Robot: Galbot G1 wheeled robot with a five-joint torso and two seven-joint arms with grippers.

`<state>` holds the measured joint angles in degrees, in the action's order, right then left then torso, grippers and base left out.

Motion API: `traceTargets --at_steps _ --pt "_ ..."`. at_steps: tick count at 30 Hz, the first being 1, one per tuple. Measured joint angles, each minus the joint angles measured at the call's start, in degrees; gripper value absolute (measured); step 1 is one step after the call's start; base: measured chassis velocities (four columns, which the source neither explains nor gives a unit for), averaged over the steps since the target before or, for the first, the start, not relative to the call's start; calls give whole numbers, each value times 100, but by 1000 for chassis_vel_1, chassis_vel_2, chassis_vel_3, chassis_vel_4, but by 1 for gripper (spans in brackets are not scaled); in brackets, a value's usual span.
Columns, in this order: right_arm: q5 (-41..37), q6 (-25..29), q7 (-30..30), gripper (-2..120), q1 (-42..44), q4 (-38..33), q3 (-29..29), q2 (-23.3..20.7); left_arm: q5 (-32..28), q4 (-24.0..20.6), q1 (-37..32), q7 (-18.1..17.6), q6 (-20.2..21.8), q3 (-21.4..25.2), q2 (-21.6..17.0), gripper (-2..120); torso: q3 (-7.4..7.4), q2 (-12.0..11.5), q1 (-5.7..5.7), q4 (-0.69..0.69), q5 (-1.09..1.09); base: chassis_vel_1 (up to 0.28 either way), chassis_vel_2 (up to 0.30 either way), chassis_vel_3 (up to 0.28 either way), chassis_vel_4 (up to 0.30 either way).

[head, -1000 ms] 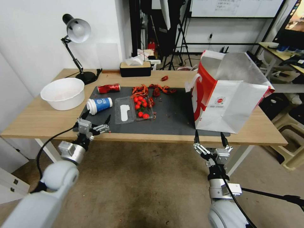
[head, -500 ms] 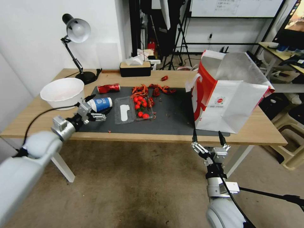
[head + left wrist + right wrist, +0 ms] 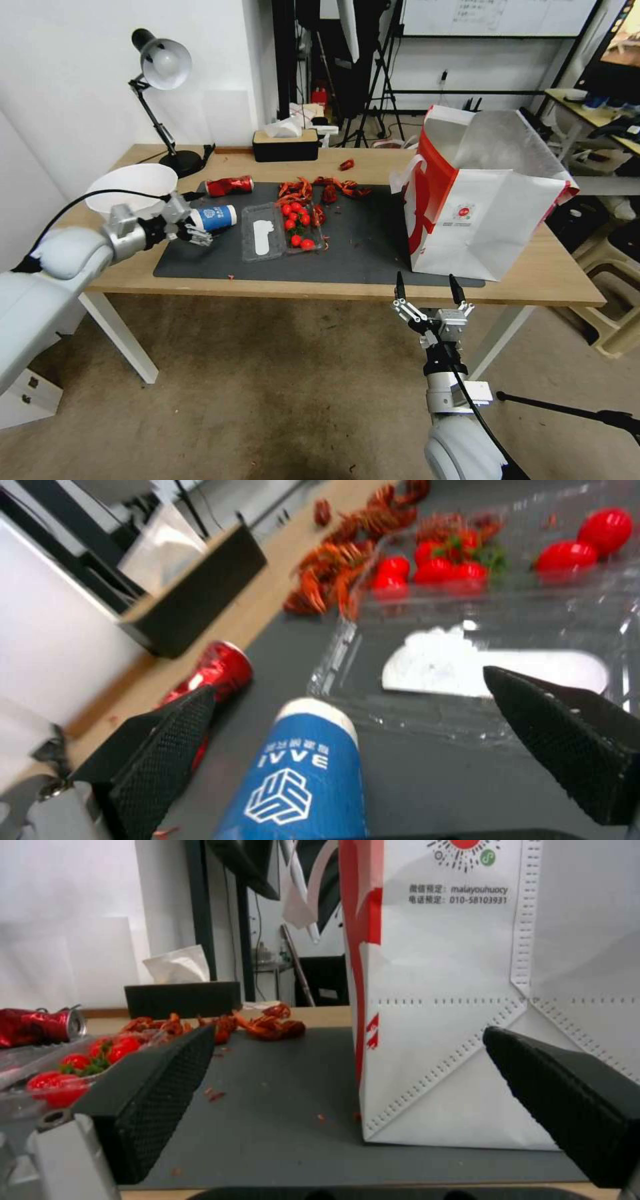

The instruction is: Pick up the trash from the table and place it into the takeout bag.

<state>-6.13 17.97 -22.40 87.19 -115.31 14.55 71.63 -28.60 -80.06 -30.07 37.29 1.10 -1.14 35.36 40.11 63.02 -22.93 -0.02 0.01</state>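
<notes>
A white-blue paper cup (image 3: 215, 217) lies on its side at the left end of the dark grey mat (image 3: 360, 248). My left gripper (image 3: 198, 219) is open around the cup's lid end. In the left wrist view the cup (image 3: 300, 775) lies between the two black fingers (image 3: 160, 750) without touching them. A crushed red can (image 3: 229, 186) rests just behind the cup. The takeout bag (image 3: 490, 200) stands open on the right of the table (image 3: 87, 257). My right gripper (image 3: 427, 291) hangs open just in front of the table's front edge, facing the bag (image 3: 453, 990).
A clear plastic tray (image 3: 267, 235) with red tomatoes sits mid-mat, and red crayfish shells (image 3: 320, 190) are scattered behind it. A white bowl (image 3: 133, 183) stands left of the cup beside my left arm. A desk lamp (image 3: 160, 67) and a tissue box (image 3: 285, 145) stand at the back.
My left arm has swung forward from the table's front edge, bringing its open gripper around the paper cup. The right gripper has drifted slightly left.
</notes>
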Motion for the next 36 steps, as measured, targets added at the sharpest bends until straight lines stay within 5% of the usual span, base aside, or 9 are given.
traceTargets --at_steps 10,36 --pt "45 -7 -11 100 31 -21 50 85 528 709 664 570 79 -402 243 100 0 0 0 2 -1 0 0 0 0" --pt "54 8 -12 100 1 30 16 100 1090 1047 906 1306 297 -395 -27 100 0 0 0 2 -1 0 0 0 0"
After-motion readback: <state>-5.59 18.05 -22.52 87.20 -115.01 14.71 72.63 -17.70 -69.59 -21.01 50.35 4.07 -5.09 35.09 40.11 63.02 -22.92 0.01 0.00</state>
